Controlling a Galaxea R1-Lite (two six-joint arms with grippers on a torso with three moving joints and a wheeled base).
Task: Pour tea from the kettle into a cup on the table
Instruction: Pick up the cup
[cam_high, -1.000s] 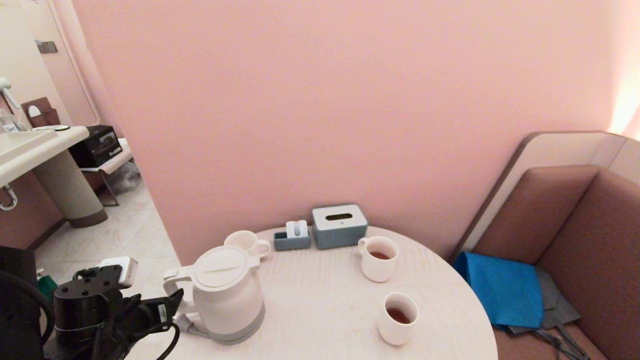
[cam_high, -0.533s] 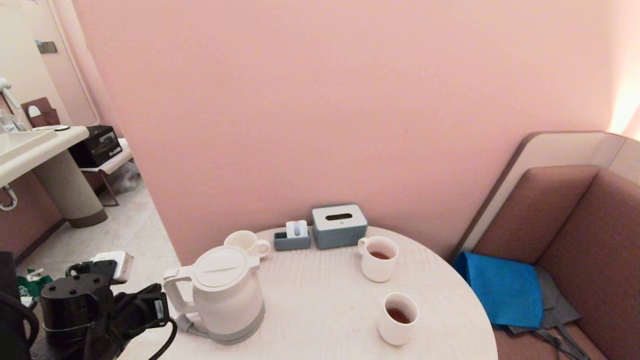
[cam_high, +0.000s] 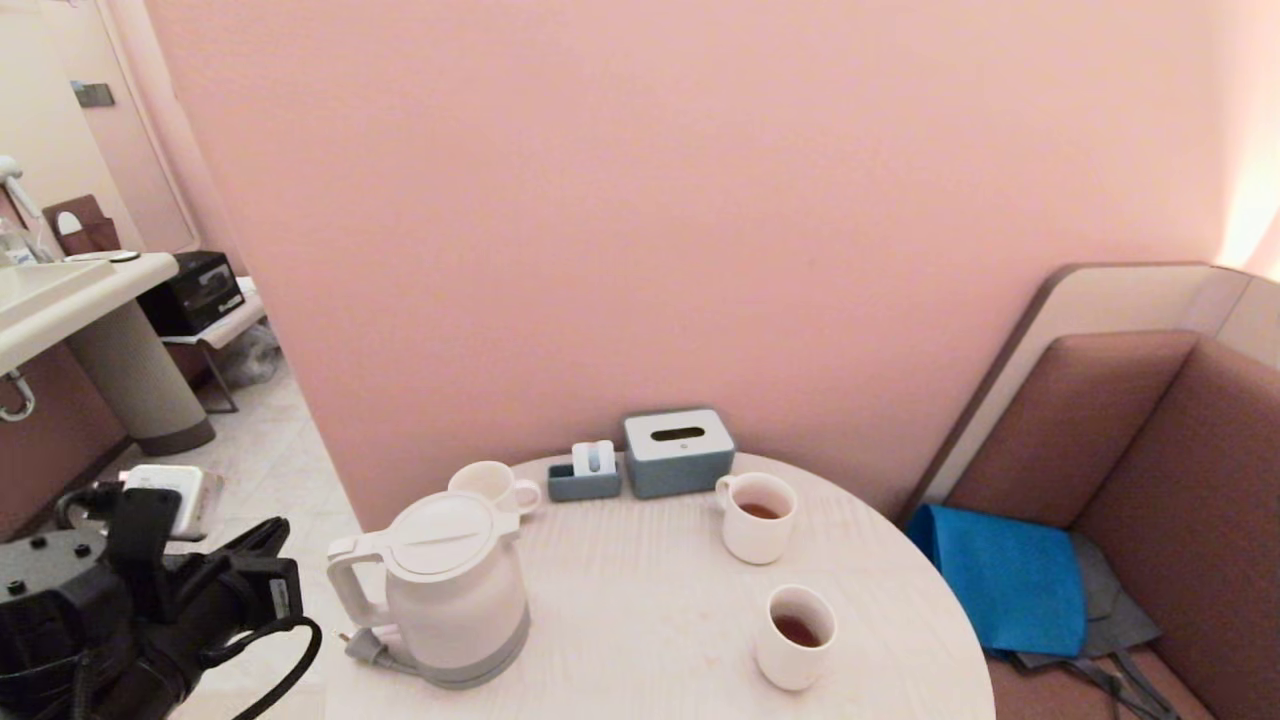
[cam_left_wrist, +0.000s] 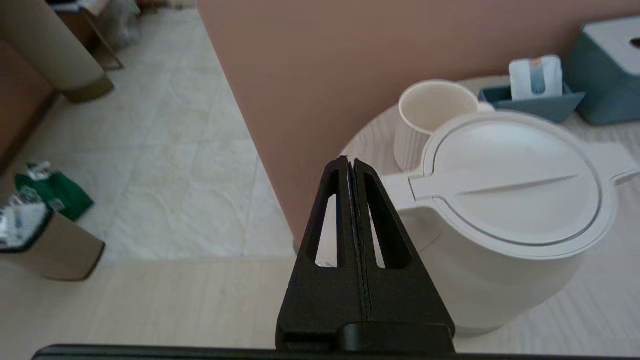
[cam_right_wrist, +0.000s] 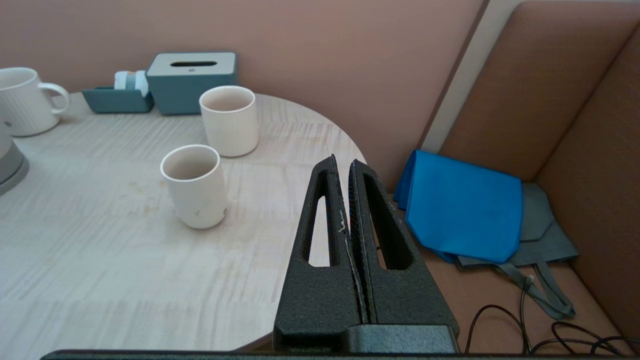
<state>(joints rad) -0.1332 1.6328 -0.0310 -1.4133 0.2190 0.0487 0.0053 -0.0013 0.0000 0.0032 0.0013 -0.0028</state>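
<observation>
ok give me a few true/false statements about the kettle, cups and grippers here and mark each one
1. The kettle stands upright on the table with its lid shut. True.
2. The left gripper is clamped on the kettle's handle. False: it is shut on nothing, just off the handle.
3. The cup nearest the table's front edge holds tea. True.
4. The mug behind the kettle is full of tea. False: it looks empty.
5. The right gripper holds a cup. False: it is shut and empty, off the table's edge.
</observation>
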